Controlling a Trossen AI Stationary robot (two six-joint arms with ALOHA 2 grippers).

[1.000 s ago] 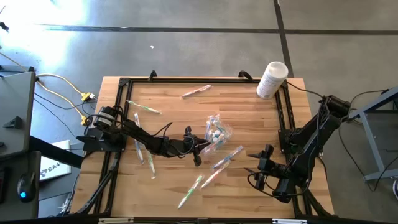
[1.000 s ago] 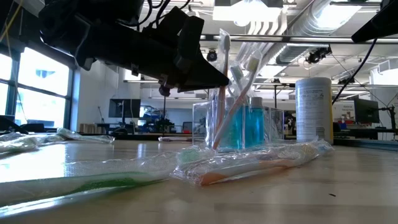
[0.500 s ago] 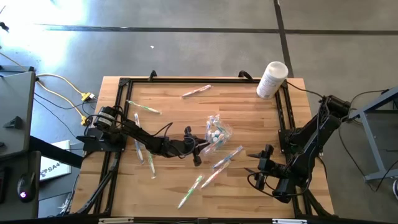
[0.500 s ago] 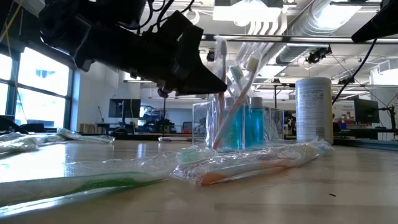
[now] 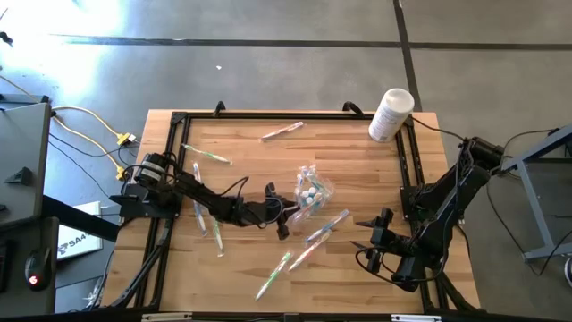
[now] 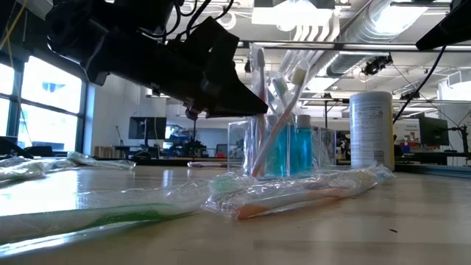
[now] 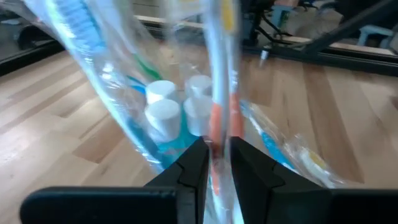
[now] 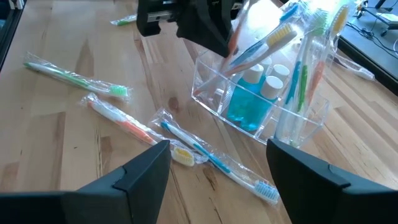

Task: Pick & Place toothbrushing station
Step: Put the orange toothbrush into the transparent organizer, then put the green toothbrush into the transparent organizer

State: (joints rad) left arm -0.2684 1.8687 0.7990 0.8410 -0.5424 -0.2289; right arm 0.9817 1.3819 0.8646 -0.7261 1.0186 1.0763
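Note:
A clear holder [image 5: 313, 190] stands mid-table with teal tubes [image 8: 245, 106] and several wrapped toothbrushes upright in it. My left gripper [image 7: 217, 165] reaches in from the table's left at the holder's rim. It is shut on an orange-handled wrapped toothbrush [image 7: 217, 118] that stands in the holder. Other wrapped toothbrushes lie flat on the wood: a pair [image 5: 326, 226] near the holder, a green one [image 5: 273, 275] toward the near edge. My right gripper [image 5: 371, 234] waits open near the table's right side, above the wood. My left gripper pinches the toothbrush's orange handle [image 7: 217, 140], wrapper and all, between its two fingers [image 7: 193, 171]. The fingers come almost level from the table's left and lie across the handle. The toothbrush stands close to upright, its lower end down inside the clear holder [image 6: 283, 151].
A white canister [image 5: 390, 114] stands at the far right corner. More wrapped toothbrushes lie at the far edge [image 5: 282, 131] and on the left [image 5: 207, 154]. A black frame [image 5: 179, 121] borders the table. Bare wood shows between the holder and the far edge.
My left gripper has tipped its fingertips slightly downward while staying in place. The head of the toothbrush it holds has sunk a little and leaned slightly toward the gripper.

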